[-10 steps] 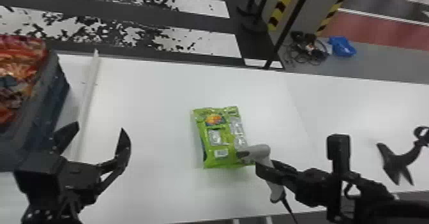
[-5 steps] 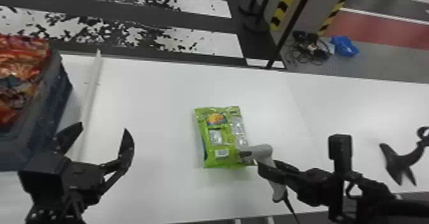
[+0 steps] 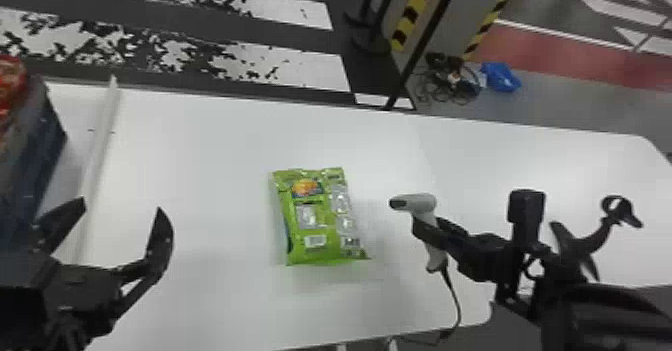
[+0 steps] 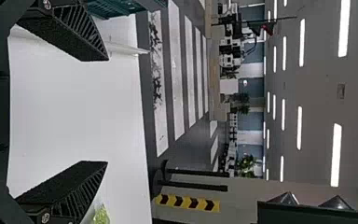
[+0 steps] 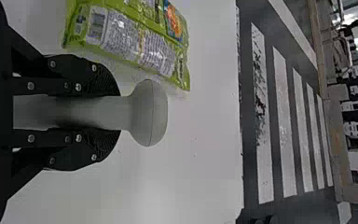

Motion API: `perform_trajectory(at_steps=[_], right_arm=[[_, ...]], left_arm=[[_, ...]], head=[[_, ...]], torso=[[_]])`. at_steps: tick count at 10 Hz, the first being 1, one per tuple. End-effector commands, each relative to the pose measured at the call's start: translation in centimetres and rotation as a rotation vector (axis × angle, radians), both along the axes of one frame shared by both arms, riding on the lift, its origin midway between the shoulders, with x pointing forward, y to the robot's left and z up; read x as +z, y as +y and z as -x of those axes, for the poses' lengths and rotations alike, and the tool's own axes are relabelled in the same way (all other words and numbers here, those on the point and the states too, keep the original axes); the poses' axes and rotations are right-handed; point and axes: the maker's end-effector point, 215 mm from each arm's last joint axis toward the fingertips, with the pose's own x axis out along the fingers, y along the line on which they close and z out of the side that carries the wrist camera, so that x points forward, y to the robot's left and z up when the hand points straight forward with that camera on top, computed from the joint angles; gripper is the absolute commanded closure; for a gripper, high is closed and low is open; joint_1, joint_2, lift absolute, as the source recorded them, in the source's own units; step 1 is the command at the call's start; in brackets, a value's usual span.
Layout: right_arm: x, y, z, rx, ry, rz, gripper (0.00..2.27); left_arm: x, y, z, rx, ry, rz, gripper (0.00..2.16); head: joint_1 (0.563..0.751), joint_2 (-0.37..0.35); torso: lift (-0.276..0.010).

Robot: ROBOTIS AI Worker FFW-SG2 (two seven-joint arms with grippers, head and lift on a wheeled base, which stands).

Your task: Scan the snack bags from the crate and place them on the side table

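Bag (image 3: 312, 247) on the table (image 3: 215, 175), scanner (image 3: 422, 203) just right of it.
Green and lying flat, the bag sits between the left gripper (image 3: 121, 207), its fingers spread wide, and the right gripper (image 3: 426, 227), its fingers closed around the scanner's handle. A cable (image 3: 456, 300) runs from the handle towards the near edge. Red packs (image 3: 11, 82) fill the crate (image 3: 32, 175) at far left.

"Big lab or workshop hall, you think?"

"Looks it: long ceiling lights (image 4: 344, 28) overhead, road-style white stripes (image 3: 310, 70) on the floor (image 3: 560, 100), yellow-and-black hazard bands (image 3: 414, 12), cables (image 3: 447, 81) heaped beyond this white table (image 3: 200, 150)."
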Motion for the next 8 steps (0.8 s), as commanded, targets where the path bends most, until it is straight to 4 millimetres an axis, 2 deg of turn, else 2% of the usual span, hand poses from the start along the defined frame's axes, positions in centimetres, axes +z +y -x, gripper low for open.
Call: perform_trajectory(at_steps=[1, 5, 8], right_arm=[[-0.9, -2.5, -1.9, -0.029, -0.035, 0.044, 2.24], [-3.6, -4.9, -4.2, -0.052, -0.06, 0.093, 2.24], [-5.3, -5.0, -4.7, -0.054, -0.056, 0.107, 2.2]], left_arm=[[0.1, 0.0, 0.1, 0.001, 0.0, 0.002, 0.08], [0.0, -0.6, 0.5, -0.006, 0.002, 0.007, 0.08], [0.1, -0.7, 0.7, -0.009, 0.001, 0.01, 0.08]], head=[[0.695, -0.35], [0.695, -0.35], [0.695, -0.35]], torso=[[-0.094], [-0.094], [-0.094]])
